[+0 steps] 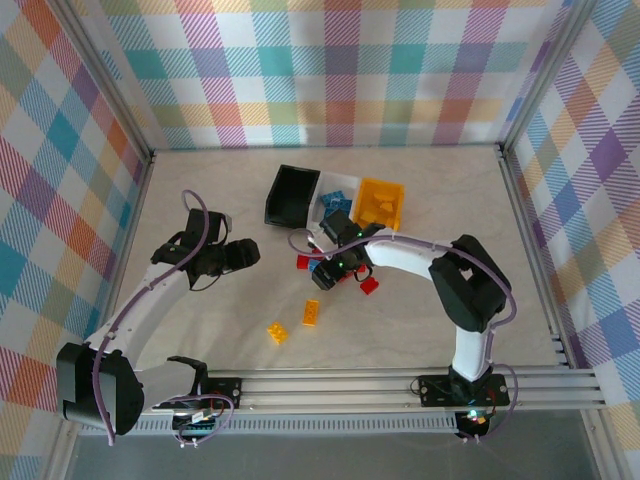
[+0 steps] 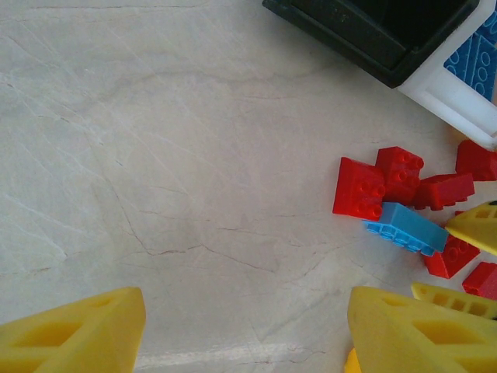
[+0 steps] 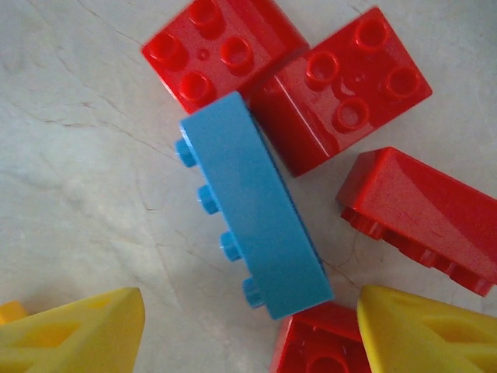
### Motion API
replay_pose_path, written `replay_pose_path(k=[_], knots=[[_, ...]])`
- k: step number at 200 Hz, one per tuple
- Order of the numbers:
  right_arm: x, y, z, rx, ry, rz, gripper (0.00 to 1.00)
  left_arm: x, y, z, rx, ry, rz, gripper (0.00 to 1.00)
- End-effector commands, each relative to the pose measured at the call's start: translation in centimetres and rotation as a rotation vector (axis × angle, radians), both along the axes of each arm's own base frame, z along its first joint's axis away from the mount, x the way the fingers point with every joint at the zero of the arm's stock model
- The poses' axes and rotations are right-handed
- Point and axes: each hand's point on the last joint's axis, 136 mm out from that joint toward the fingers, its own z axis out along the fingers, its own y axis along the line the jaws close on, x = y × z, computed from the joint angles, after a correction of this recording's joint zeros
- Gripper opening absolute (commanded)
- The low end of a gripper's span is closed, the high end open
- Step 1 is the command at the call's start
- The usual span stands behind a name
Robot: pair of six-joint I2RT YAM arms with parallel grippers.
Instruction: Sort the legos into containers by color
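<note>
A blue brick (image 3: 252,206) lies on its side among red bricks (image 3: 221,47) on the table (image 2: 155,155), near the white bin (image 2: 458,97). The right gripper (image 3: 248,326) hangs over it, jaws apart, empty. The left gripper (image 2: 245,326), likewise spread and empty, hangs beside the cluster.

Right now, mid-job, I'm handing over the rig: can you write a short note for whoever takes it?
Left gripper: jaws open, empty, over bare table.
Right gripper: jaws open, empty, low over a blue brick lying among red bricks.
Bins in a row: black bin, white bin, yellow-orange bin.
Done: blue bricks in the white bin; the yellow-orange bin seems to hold matching pieces.
Left: that blue brick, the red bricks, two yellow-orange bricks nearer the arm bases.
</note>
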Motion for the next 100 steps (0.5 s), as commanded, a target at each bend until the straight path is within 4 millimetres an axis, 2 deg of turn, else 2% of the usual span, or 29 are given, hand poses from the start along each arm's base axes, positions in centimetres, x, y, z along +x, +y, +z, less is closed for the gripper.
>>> replay_pose_path(k=[1,69,100], knots=[[0.9,0.7,0.0,0.025,0.008,-0.013,0.73,0.3,0.4,-0.4,-0.003,-0.004,0.01,0.7],[2.5,2.5,-0.5,0.022,0.007,0.052,0.71,0.3,0.5,-0.5,-0.003,-0.001,0.011,0.7],[2.6,2.7,-1.0,0.019,0.021,0.052,0.67,0.4,0.5,-0.5,-0.002,-0.002,0.013,0.7]])
